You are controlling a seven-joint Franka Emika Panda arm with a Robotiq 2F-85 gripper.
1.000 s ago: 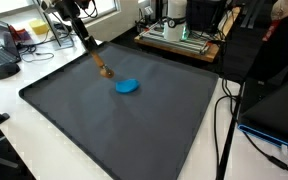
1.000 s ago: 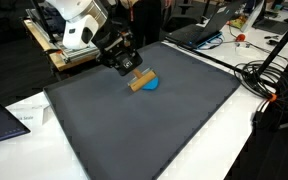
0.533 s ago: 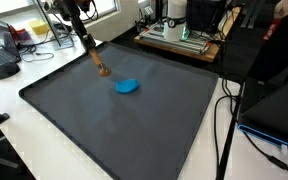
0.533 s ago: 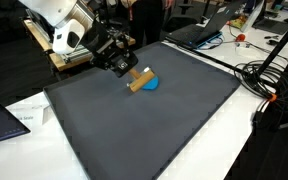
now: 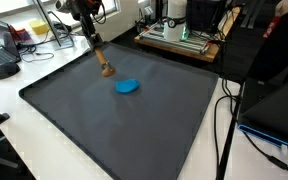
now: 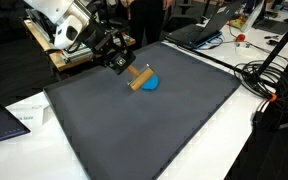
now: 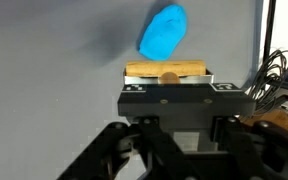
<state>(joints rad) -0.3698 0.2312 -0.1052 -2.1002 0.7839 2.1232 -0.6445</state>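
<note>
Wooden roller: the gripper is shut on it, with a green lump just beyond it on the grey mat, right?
The lump is blue, not green; the wrist view shows it. The gripper is shut on the wooden roller, with the blue lump just beyond on the grey mat.

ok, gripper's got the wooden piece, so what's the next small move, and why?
Probably move the wooden piece forward toward the blue lump. The gripper is shut on it, its end is held up above the grey mat, and the lump lies just ahead with a gap.
</note>
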